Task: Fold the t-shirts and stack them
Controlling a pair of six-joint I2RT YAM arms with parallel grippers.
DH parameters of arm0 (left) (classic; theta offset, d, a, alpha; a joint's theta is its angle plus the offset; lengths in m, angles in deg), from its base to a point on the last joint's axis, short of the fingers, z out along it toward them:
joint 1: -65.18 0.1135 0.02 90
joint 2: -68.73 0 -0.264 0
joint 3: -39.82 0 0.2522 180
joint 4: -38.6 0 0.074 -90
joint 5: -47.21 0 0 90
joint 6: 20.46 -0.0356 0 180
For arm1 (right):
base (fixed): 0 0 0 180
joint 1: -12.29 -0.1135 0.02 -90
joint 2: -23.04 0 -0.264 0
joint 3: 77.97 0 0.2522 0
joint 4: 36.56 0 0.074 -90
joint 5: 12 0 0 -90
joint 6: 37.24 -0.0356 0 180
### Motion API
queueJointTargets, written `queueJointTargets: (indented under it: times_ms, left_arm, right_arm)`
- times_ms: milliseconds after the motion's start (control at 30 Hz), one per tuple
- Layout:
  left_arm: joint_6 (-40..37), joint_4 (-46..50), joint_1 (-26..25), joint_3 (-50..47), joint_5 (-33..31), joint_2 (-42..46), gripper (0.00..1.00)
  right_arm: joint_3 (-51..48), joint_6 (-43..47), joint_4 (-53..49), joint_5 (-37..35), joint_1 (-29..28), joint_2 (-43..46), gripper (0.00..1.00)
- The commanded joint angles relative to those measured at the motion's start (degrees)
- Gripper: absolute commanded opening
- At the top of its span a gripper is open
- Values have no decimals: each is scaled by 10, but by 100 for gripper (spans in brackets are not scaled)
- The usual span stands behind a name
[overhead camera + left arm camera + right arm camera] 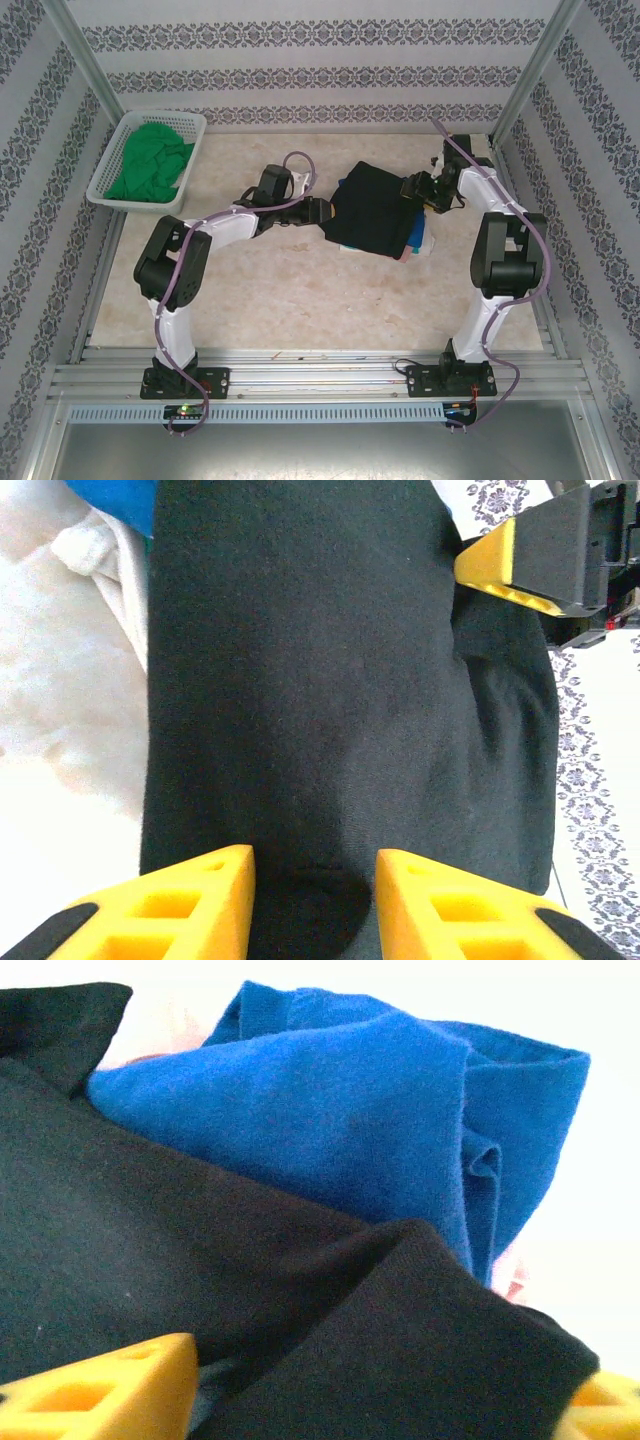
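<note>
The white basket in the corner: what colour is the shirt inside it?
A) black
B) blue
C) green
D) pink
C: a green t-shirt lies bunched up in the white basket, while the black t-shirt sits out on the middle of the table.
</note>
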Motion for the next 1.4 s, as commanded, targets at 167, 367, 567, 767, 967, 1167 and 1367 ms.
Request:
queueJointTargets:
  times_ms: [167, 367, 567, 767, 967, 1167, 1367]
  left_arm:
    - [27, -46, -16, -8, 39, -12, 32]
    - [45, -61, -15, -8, 65, -6, 11]
    - [29, -11, -14, 15, 58, 19, 0]
    - [56, -11, -13, 30, 59, 28, 0]
    - [74, -28, -16, 26, 55, 38, 0]
    - [91, -65, 15, -41, 49, 39, 0]
    - [92, -68, 33, -51, 36, 29, 0]
  right_arm:
    - [18, -14, 5, -3, -3, 0, 37]
    - [24, -15, 3, -7, -3, -5, 13]
    - [53, -10, -18, -14, -3, 10, 0]
    - [121, 9, -59, -32, -1, 1, 0]
    - [182, 29, -98, -19, 7, -29, 0]
    - [69, 13, -44, -4, -13, -12, 1]
    - [19, 1, -31, -24, -12, 15, 18]
